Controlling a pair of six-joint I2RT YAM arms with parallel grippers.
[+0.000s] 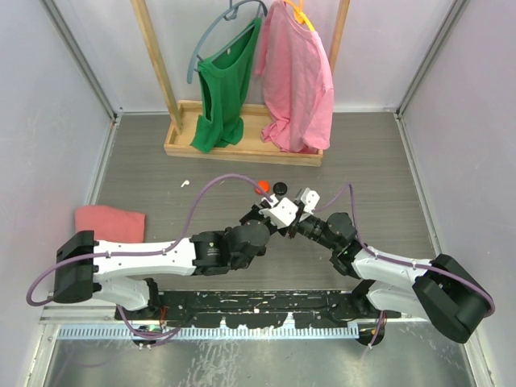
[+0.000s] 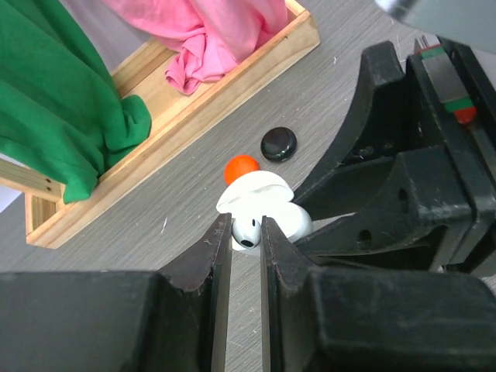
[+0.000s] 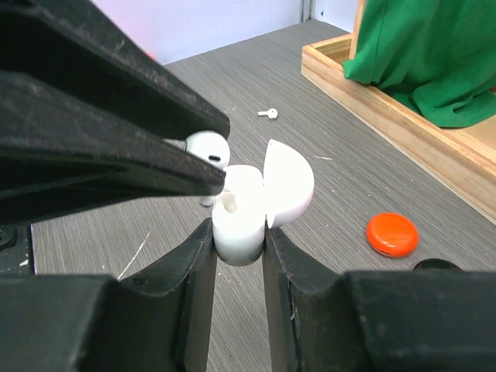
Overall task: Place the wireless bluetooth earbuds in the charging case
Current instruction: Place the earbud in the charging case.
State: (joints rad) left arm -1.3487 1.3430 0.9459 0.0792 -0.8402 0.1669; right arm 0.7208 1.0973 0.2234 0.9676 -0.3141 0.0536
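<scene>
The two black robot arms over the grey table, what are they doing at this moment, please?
The right gripper is shut on a small white charging case whose lid stands open. The left gripper pinches one white earbud right beside the case's opening; it does not look seated yet. A second white earbud lies farther away on the grey table.

Left arm [image 1: 137, 258] and right arm [image 1: 395, 274] show white links, black joints and jaws, purple cables [image 1: 211, 187]
</scene>
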